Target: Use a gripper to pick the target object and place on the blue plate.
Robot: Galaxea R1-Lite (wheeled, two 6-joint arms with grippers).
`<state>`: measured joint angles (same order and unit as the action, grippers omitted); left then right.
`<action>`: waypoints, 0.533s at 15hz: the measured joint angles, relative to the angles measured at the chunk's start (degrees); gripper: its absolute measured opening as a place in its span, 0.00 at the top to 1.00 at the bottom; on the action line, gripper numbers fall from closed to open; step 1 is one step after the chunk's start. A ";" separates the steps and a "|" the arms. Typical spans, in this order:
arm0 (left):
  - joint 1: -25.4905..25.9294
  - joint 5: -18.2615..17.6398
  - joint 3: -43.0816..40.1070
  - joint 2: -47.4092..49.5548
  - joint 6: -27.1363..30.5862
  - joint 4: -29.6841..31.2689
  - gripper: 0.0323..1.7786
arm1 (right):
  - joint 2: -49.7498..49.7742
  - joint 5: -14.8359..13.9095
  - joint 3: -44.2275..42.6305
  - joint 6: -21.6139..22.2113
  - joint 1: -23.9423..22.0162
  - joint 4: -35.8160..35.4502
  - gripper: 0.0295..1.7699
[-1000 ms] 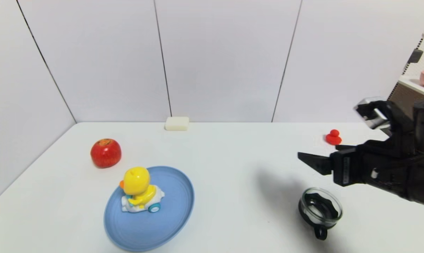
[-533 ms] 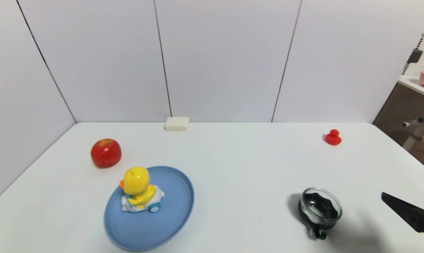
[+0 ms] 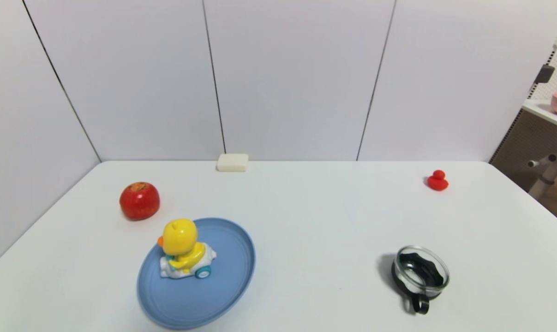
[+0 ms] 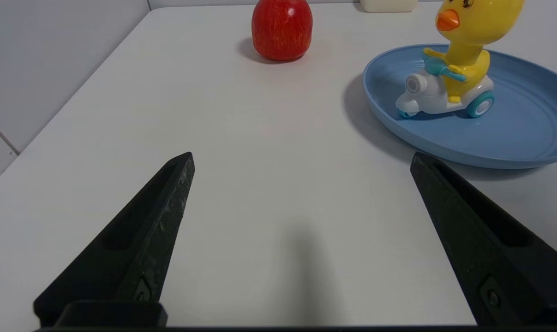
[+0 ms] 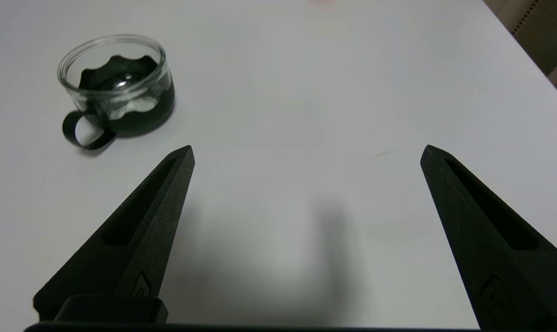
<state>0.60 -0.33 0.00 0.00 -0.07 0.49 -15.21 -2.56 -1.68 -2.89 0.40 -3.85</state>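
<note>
While neither arm showed up in the head view, the yellow duck toy [image 3: 183, 249] was sitting upright on the blue plate [image 3: 227, 286], toward the plate's far-left part, riding its little white vehicle with light-blue wheels. A red apple [image 3: 139, 200] sat on the white table [image 3: 306, 221] just behind and left of the plate, not touching it. A pale block [image 3: 232, 162] rested at the back edge against the wall, a tiny red duck [image 3: 438, 180] was way off at the far right, and a glass bowl with black insert [image 3: 420, 275] was at the near right, well apart from the plate.

Over in the left wrist view, the left gripper [image 4: 301, 161] hung low over bare table with its fingers [image 4: 149, 235] spread wide, holding nothing. The duck toy [image 4: 456, 60] was ahead on the plate [image 4: 513, 133], beak facing the apple [image 4: 282, 28] side.

As for the right wrist view, the right gripper [image 5: 306, 154] was also splayed wide and empty above the table, with the glass bowl [image 5: 116, 87] near one fingertip [image 5: 153, 221] but not touching.
</note>
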 joint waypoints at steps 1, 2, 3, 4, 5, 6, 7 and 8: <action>-0.02 -0.02 0.00 0.00 0.02 0.00 0.05 | 3.06 0.99 0.65 0.00 -0.11 1.29 0.04; -0.02 -0.02 0.00 0.00 0.00 0.00 0.05 | 6.24 2.07 1.11 0.26 -0.18 2.71 0.04; -0.02 -0.02 0.00 0.00 0.00 0.00 0.05 | 8.94 2.58 1.33 0.66 -0.22 3.28 0.04; -0.02 -0.02 0.00 0.00 0.00 0.00 0.05 | 11.19 2.83 1.50 1.63 -0.22 3.56 0.04; -0.02 -0.02 0.00 0.00 0.00 0.02 0.05 | 12.61 2.77 1.58 3.29 -0.24 3.64 0.04; -0.02 0.00 0.00 0.00 0.00 0.02 0.05 | 13.57 2.72 1.61 4.25 -0.24 3.74 0.04; -0.02 -0.02 0.00 0.00 0.02 0.02 0.05 | 14.23 2.67 1.61 4.51 -0.27 3.75 0.04; -0.02 0.00 0.00 0.00 0.02 0.00 0.05 | 14.70 2.66 1.63 4.56 -0.29 3.75 0.04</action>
<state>0.57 -0.33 0.00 0.00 -0.05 0.49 -0.51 0.10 -0.05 1.67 0.11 -0.10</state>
